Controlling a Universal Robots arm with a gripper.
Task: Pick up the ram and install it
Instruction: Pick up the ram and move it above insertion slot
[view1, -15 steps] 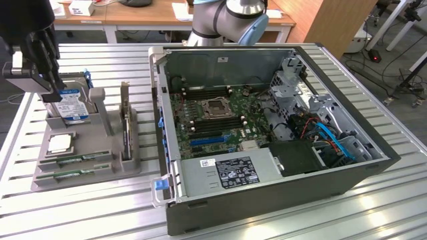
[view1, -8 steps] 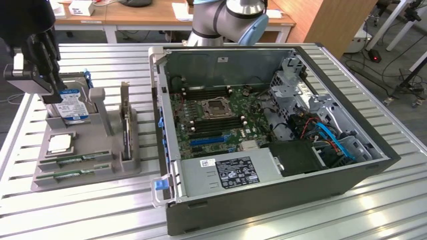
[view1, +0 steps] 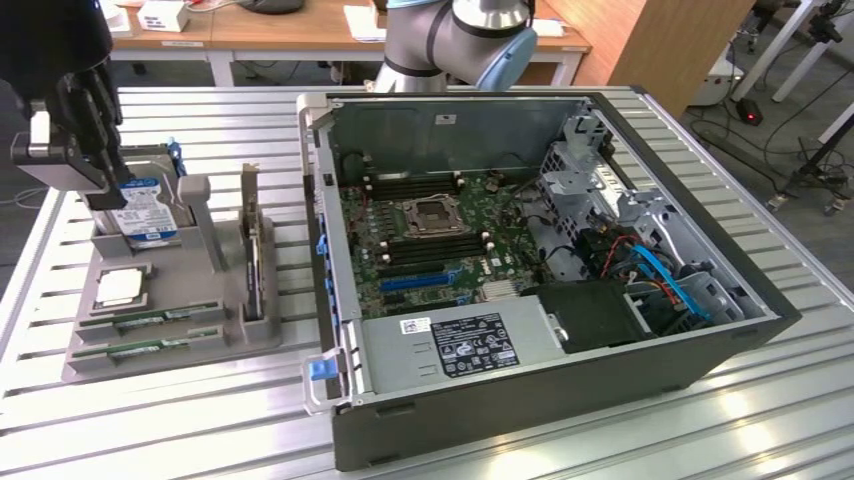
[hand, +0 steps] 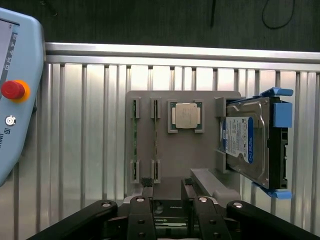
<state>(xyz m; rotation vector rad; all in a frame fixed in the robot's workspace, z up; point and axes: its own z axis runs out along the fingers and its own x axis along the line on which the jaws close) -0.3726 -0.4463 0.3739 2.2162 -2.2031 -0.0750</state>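
**Open claw over the tray's edge, ram in its slot**

Nearest the wrist camera, the claw (hand: 167, 184) has its two black fingers (hand: 146, 183) spread apart with nothing between them. They hang over one edge of the grey tray (hand: 180, 150). The ram (hand: 155, 137) stands on edge in a tray slot, untouched. It is the green stick nearer the processor (hand: 186, 116), and its end is well away from both fingertips. A matching second green stick (hand: 134, 137) stands parallel just beside it, toward the tray's outer edge.

At the tray's other side the hard drive (hand: 250, 142) stands on edge in its blue-clipped bracket, and it overhangs the tray's border. A pale blue pendant with a red button (hand: 13, 90) lies on the slatted metal worktop (hand: 85, 125), with a band of bare slats between it and the tray.

In the exterior view the tray sits at the left. It lies near the open computer case (view1: 534, 400), with only a narrow strip of worktop between them. The case's upper side is off, so the motherboard (view1: 427, 240) is open from above, walled in by the case rim. Bare slats run wide along the worktop's near edge.
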